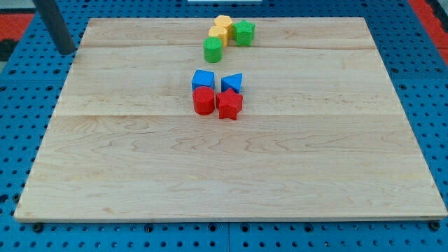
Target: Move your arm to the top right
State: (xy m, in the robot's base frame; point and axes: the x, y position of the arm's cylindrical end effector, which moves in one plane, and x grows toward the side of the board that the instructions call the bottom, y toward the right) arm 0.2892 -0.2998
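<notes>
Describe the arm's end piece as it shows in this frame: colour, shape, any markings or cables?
Only the rod shows: a straight, round, dark grey bar entering from the view's top left, plain and matte, with no visible markings, cables or sleeve. My tip is its blunt lower end, off the wooden board's top-left corner, far from the blocks. No hand is fitted.

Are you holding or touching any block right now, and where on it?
Nothing is held. My tip sits off the board's top-left corner, far from both block clusters, touching none.

Pale, matt wooden board (pixel 140 175); blue perforated base (pixel 427 84); dark matt rod (pixel 57 24).
</notes>
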